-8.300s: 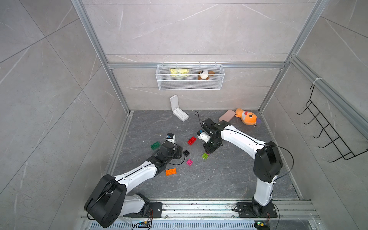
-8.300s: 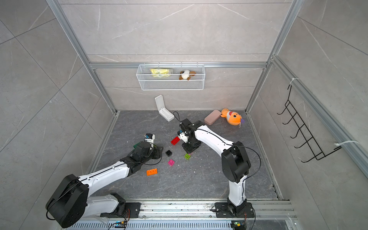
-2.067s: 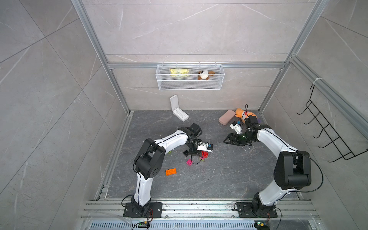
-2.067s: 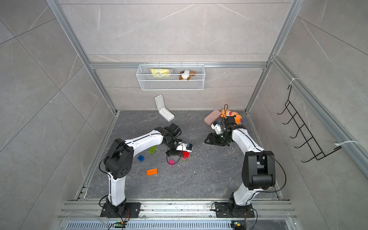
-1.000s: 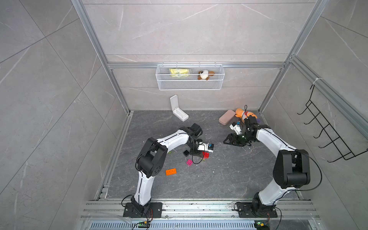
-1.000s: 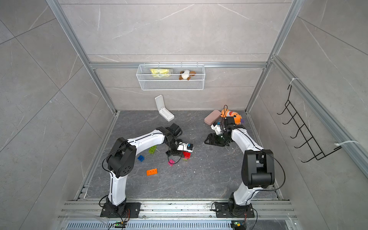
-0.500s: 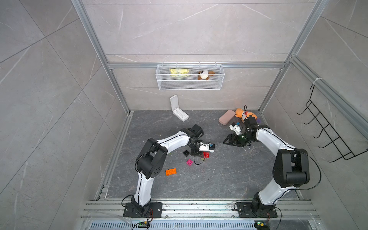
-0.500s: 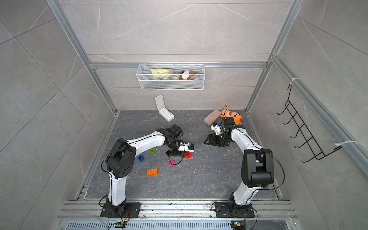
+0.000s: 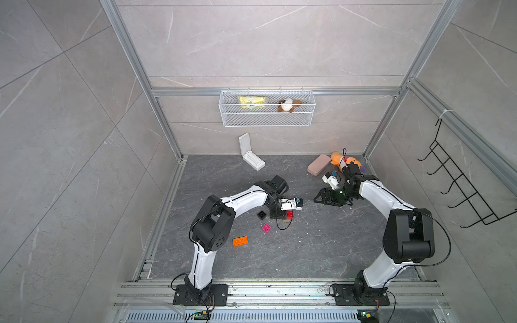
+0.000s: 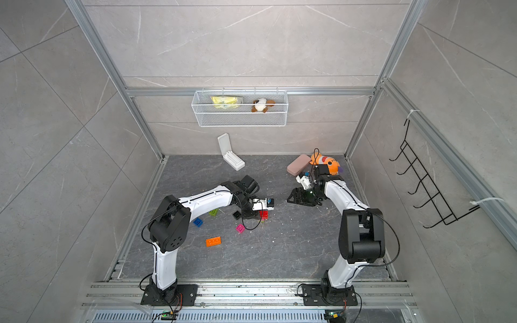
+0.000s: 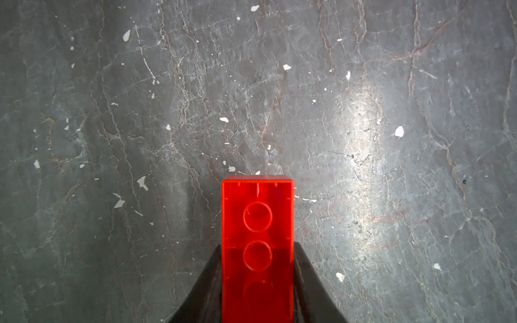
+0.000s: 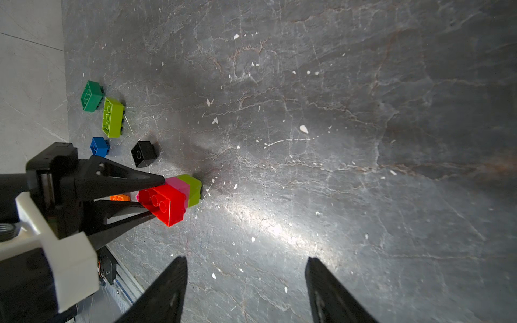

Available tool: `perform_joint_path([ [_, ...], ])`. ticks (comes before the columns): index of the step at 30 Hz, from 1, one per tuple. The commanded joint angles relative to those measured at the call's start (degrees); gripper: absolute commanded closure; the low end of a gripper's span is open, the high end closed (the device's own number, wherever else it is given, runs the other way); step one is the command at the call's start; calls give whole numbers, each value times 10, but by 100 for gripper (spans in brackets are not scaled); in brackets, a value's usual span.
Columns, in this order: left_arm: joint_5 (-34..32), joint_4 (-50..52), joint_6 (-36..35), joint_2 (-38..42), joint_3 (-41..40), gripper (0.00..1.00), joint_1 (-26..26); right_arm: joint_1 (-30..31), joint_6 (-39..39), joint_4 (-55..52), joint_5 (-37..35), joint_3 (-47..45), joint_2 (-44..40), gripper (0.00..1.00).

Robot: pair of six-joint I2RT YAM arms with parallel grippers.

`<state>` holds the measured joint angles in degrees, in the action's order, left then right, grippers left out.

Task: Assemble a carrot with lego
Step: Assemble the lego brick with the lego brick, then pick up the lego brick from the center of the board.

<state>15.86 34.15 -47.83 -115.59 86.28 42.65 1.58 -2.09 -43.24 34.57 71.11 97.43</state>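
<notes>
Left gripper (image 12: 158, 196) pinching red brick (image 12: 165, 205), now butted onto pink-lime stack (image 12: 190, 186). Right gripper (image 12: 245, 261) spread, empty, pulled back near fish (image 9: 335, 158). Likely three layers joined; more to add.

1. You're looking at a red oblong plastic brick (image 11: 257, 246), glossy and smooth.
2. Your dark grey stone-look floor (image 11: 112, 112) is veined, faintly shiny, and flecked with white chips.
3. Your white wire-mesh basket (image 9: 267, 120) looks like matt painted metal.
4. Your orange fish toy (image 10: 326, 162) is soft, fuzzy plush.
</notes>
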Motion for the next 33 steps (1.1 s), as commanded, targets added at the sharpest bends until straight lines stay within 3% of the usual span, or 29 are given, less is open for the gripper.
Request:
perform_joint_path([
  [1, -31, 0, 24, 12, -12, 67, -6, 1, 6, -7, 9, 2, 7, 30],
  [7, 6, -45, 53, 43, -30, 45, -10, 2, 6, -6, 10, -1, 7, 30],
  [8, 19, -52, 60, 53, -36, 33, -13, 1, 5, -6, 10, -2, 6, 30],
  [9, 29, -63, 69, 62, -43, 28, -18, 2, 4, -6, 11, -2, 6, 30],
  [12, 53, -98, 113, 104, -81, 25, -34, 1, 5, -6, 12, -2, 6, 30],
  [15, 56, -179, 212, 178, -158, 24, -55, 1, 6, -3, 13, -4, 4, 30],
  [19, -56, -349, 440, 310, -321, 24, -82, 1, 8, -4, 20, -4, -4, 31],
  [22, -189, -334, 584, 370, -382, 26, -96, 5, 8, 18, 49, -21, -39, 31],
  [24, -242, -289, 644, 387, -402, 26, -115, 19, 7, 44, 68, -43, -73, 31],
  [27, -283, -259, 688, 393, -433, 26, -160, 75, -9, 66, 63, -61, -120, 32],
  [33, -278, -246, 703, 331, -417, 25, -208, 211, -63, 81, -5, -72, -174, 30],
])
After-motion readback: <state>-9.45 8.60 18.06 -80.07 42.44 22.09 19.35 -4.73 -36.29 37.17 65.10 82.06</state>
